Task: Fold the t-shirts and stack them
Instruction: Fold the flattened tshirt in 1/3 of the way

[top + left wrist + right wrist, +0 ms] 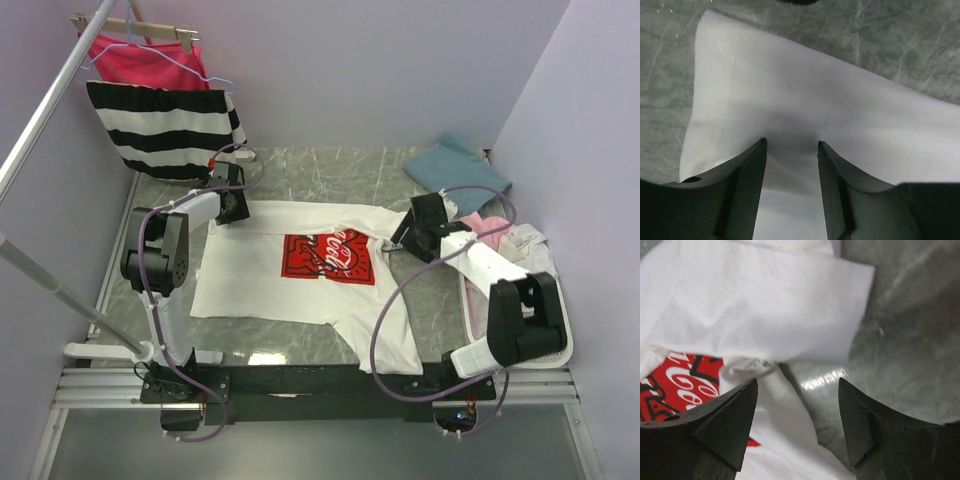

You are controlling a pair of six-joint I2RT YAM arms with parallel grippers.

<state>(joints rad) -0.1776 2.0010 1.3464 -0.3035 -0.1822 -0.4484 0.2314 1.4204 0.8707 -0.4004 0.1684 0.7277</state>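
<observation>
A white t-shirt [270, 285] with a red square logo [332, 258] lies spread on the marble table. My left gripper [238, 212] is open, its fingers straddling the shirt's far left corner, white cloth [815, 100] right under the tips [791, 144]. My right gripper [400, 240] is open wide over the shirt's far right side, where a sleeve [765, 305] lies folded over; the logo [675, 385] shows at left and bare table lies between the tips [797, 382]. A teal-blue t-shirt [455, 170] lies folded at the far right. Pale white and pink tees [495, 228] sit in a basket.
A white basket [560, 345] stands along the right edge beside the right arm. A black-and-white striped garment [165, 128] and a red-pink one [145, 60] hang on a rail [45, 110] at the far left. Lilac walls close off the back and sides.
</observation>
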